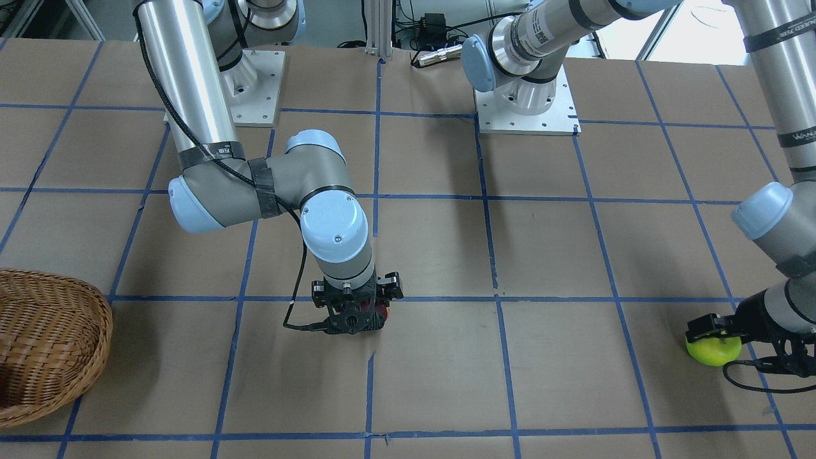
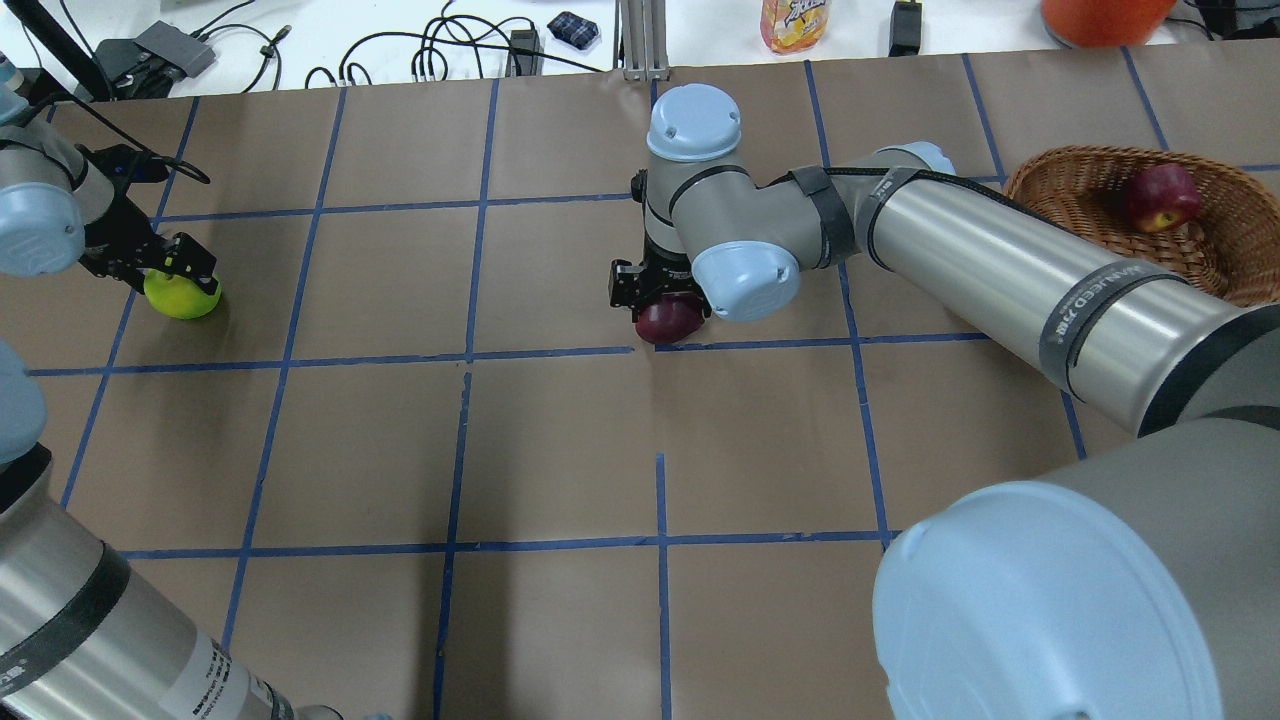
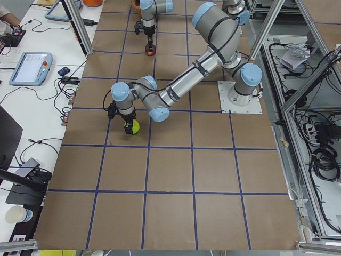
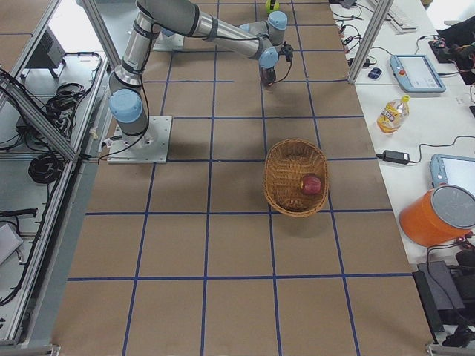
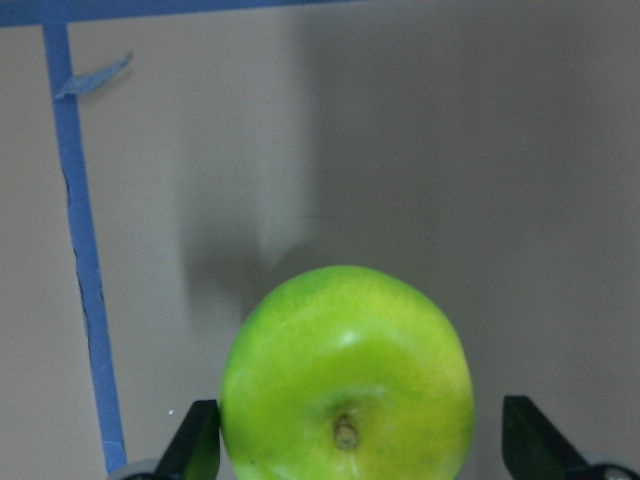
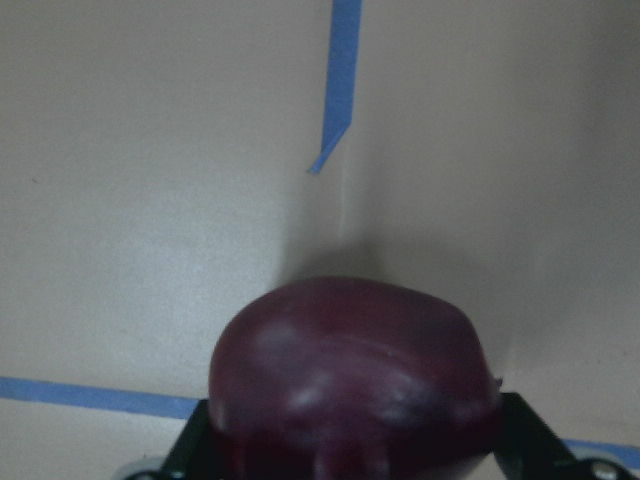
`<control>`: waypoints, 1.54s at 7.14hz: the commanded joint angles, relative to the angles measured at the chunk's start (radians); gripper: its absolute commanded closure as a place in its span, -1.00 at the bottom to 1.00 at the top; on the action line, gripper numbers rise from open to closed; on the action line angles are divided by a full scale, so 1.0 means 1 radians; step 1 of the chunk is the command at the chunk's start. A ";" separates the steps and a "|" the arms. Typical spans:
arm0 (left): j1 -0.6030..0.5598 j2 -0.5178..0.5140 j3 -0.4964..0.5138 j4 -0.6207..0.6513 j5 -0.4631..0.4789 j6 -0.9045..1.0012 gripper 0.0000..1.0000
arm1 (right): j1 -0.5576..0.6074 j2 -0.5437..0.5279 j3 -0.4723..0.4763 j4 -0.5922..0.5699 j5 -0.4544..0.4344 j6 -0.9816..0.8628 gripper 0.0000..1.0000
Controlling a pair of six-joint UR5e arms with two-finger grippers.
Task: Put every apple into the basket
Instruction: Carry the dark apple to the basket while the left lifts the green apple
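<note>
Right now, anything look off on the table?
Nothing serious. Blue grid tape ends in a torn, ragged tip just beyond the maroon apple in the right tool; another small flap sticks out near the green apple. Red apple sits in the basket normally.

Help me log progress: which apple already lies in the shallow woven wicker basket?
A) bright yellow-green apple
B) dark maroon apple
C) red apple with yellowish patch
C: the red apple lies inside the woven wicker basket; the bright yellow-green apple and the dark maroon apple are outside it.
</note>
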 commanded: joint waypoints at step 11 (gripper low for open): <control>-0.729 0.113 0.124 -0.259 -0.119 -0.671 0.18 | -0.736 -0.323 0.010 0.273 -0.081 -0.670 0.95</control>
